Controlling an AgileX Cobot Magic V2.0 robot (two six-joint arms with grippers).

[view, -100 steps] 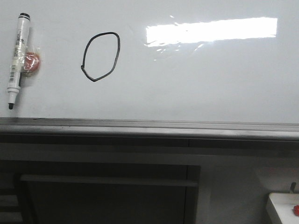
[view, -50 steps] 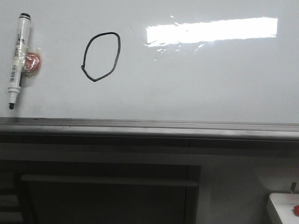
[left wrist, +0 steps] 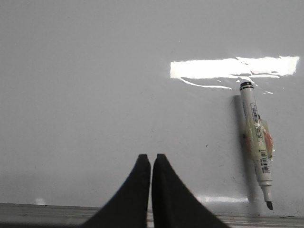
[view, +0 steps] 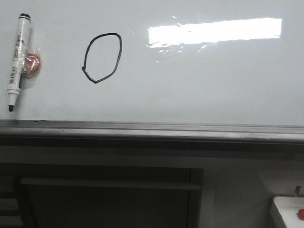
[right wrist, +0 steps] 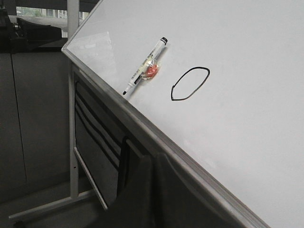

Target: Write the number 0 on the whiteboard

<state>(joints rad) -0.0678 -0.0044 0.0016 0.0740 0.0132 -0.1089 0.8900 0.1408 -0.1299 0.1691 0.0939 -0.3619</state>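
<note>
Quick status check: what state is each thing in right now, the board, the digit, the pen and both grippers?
whiteboard: upright, one mark on it.
number 0: drawn, loop closed.
marker: stuck to the board, uncapped, tip down.
left gripper: shut, empty.
right gripper: shut, empty.

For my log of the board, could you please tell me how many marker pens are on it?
1. The marker pen is stuck to the whiteboard at its left side, tip down, left of the number 0. None other shows.

Below the board's frame stand dark grey panels [view: 109, 199], with a bright window [right wrist: 40, 12] behind.
</note>
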